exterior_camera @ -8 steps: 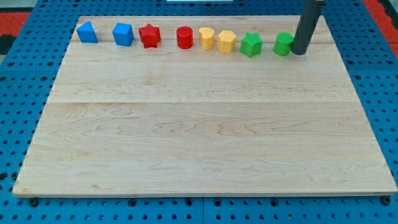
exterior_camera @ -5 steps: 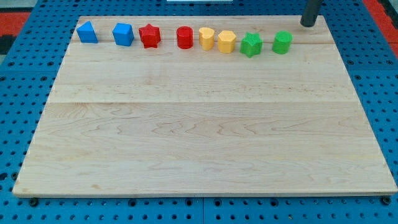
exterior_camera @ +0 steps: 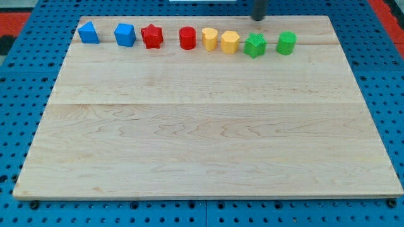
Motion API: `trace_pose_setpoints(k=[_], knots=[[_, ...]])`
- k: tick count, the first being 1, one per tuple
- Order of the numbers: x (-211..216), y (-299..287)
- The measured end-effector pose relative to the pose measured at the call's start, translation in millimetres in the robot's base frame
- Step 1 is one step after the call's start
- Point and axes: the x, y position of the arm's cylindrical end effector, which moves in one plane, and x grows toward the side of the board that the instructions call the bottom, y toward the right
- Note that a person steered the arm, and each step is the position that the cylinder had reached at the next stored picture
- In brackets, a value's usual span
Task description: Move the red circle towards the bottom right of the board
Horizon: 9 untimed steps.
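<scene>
The red circle (exterior_camera: pixel 187 38) stands in the row of blocks along the board's top edge, between a red star (exterior_camera: pixel 152 36) on its left and a yellow block (exterior_camera: pixel 209 38) on its right. My tip (exterior_camera: pixel 258 18) is at the view's top edge, just above the green star (exterior_camera: pixel 255 45), to the right of the red circle and well apart from it. It touches no block.
The row holds, from the left, a blue triangle-like block (exterior_camera: pixel 88 33), a blue block (exterior_camera: pixel 125 34), then after the reds a second yellow block (exterior_camera: pixel 230 41) and a green cylinder (exterior_camera: pixel 286 43). The wooden board (exterior_camera: pixel 208 126) lies on a blue pegboard.
My tip has moved away from the green cylinder's right side and then left along the top edge. No block has moved.
</scene>
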Motion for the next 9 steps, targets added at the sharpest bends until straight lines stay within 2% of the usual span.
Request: trace_pose_setpoints(k=[1,2,3,4,5,6,8,9], knots=[[1,-70],[30,-104],[65,-105],[74,-114],[112,-131],[133,-160],[139,-204],[187,-161]])
